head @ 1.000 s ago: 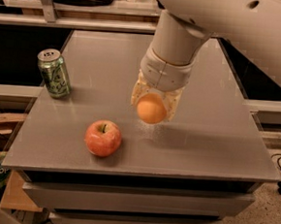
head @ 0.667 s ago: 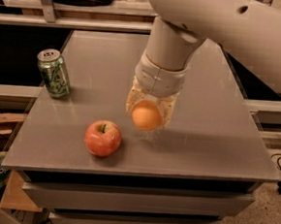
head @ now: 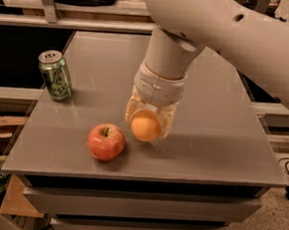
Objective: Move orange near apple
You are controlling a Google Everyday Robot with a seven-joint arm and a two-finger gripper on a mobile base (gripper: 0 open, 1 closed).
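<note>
The orange [head: 145,126] is a small plain round fruit held between the fingers of my gripper [head: 147,123], which is shut on it just above the grey table [head: 217,142]. The apple [head: 106,142], red-pink with a dark stem, rests on the table near the front edge, just left of the orange with a small gap between them. My arm comes down from the upper right and hides the table behind the gripper.
A green soda can [head: 55,75] stands upright at the table's left edge, behind the apple. The table's front edge lies just below the apple. Shelving and clutter sit beyond the table's left side.
My gripper has moved left and toward the front with the orange in it, bringing the orange closer to the apple. The apple and can have not moved.
</note>
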